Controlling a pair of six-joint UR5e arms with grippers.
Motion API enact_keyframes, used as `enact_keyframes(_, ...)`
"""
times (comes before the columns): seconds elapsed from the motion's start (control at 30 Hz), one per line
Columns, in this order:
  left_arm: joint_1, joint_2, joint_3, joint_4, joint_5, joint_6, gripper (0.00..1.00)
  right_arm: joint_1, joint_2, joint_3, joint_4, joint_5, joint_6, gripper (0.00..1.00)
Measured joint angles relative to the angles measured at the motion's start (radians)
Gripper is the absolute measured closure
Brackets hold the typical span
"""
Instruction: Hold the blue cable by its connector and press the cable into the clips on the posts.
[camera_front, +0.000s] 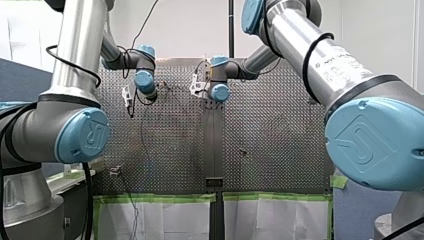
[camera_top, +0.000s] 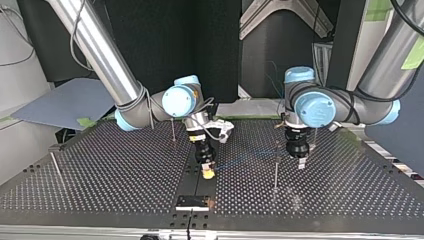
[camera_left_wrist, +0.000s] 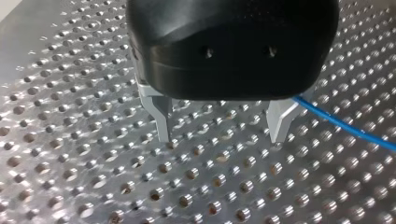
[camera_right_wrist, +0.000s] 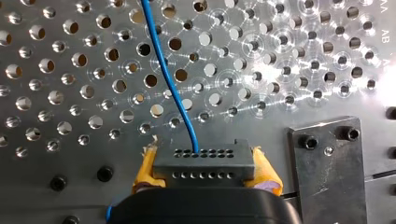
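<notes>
The perforated table (camera_right_wrist: 289, 70) is shiny bare metal, the blue cable (camera_right_wrist: 173, 88) smooth, its connector (camera_right_wrist: 203, 163) matt black plastic, the yellow pads (camera_right_wrist: 267, 173) frayed

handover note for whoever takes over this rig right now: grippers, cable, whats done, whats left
Right gripper: shut on the connector, with a yellow pad at each end of it.
Left gripper: open and empty, low over the table. The blue cable passes beside one finger.
Cable: runs from the connector across the table toward the left gripper, which stands close to a post.
Done: the connector is gripped.
Left: press the cable into the clips. No view shows it seated in one, and the clips are too small to judge.
</notes>
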Motion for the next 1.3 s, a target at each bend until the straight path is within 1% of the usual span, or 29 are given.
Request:
enact_keyframes(0.1,-0.01,0.003,-0.011,-0.022,-0.002,-0.026,0.0,0.0,0.0,0.0,0.003,0.0,0.0,1.0)
enact_keyframes(0.2,-0.015,0.012,-0.031,-0.026,0.001,-0.042,0.0,0.0,0.0,0.0,0.004,-0.001,0.0,1.0)
enact_keyframes(0.37,-0.021,0.044,-0.071,-0.005,0.007,-0.066,0.0,0.0,0.0,0.001,0.007,-0.001,0.0,1.0)
enact_keyframes(0.8,-0.036,0.157,-0.188,0.052,0.011,-0.122,0.0,0.004,0.001,0.002,0.016,-0.001,0.0,1.0)
enact_keyframes(0.97,-0.051,0.191,-0.23,0.066,0.036,-0.127,0.0,0.006,0.001,0.003,0.017,-0.001,0.0,1.0)
enact_keyframes(1.07,-0.064,0.213,-0.253,0.067,0.046,-0.129,0.0,0.007,0.001,0.003,0.017,-0.001,0.004,1.0)
enact_keyframes(1.3,-0.093,0.266,-0.272,0.058,0.027,-0.13,0.0,0.007,0.001,0.003,0.017,-0.002,0.009,1.0)
